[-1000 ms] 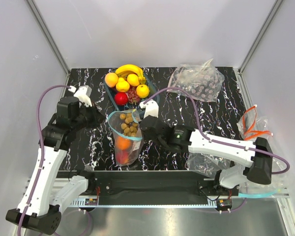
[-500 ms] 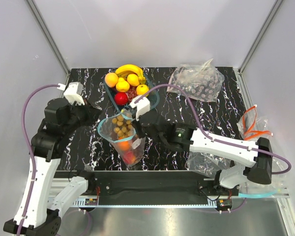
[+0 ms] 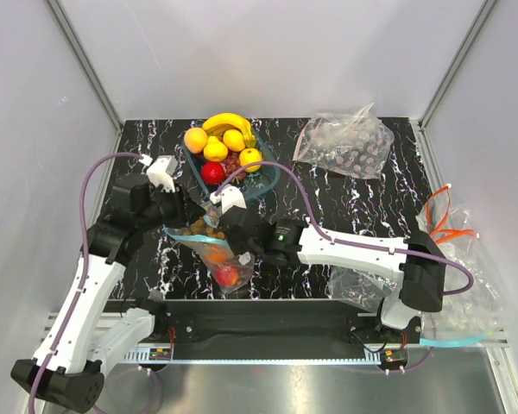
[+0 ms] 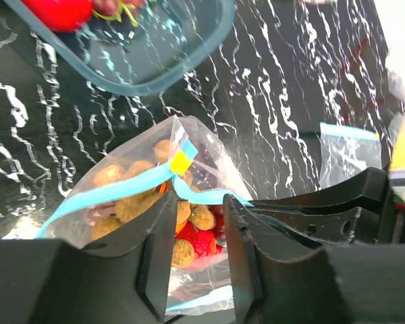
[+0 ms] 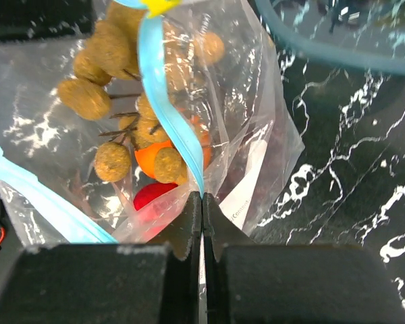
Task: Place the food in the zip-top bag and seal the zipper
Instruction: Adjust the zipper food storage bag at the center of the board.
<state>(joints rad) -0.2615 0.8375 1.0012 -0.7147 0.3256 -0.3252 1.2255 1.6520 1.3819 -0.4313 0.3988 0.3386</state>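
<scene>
Right gripper (image 5: 201, 197) clamped on the narrow light-blue zipper strip (image 5: 154, 74) of the clear plastic zip-top bag (image 3: 209, 250); left gripper (image 4: 199, 206) jaws apart, above that strip; bag, holding tan nut cluster (image 5: 111, 50), sits at six o'clock from the teal-rimmed bowl (image 4: 148, 84).

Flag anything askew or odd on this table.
The zip-top bag lies slumped and crumpled between the arms. Its zipper is twisted and unsealed, and the right gripper pinches it at one spot. No food lies loose.

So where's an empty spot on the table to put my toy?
Bare table lies between the wrinkled bag and the right arm, and at the back-left corner beside the fruit bowl. It's crowded around the zip-top bag.
</scene>
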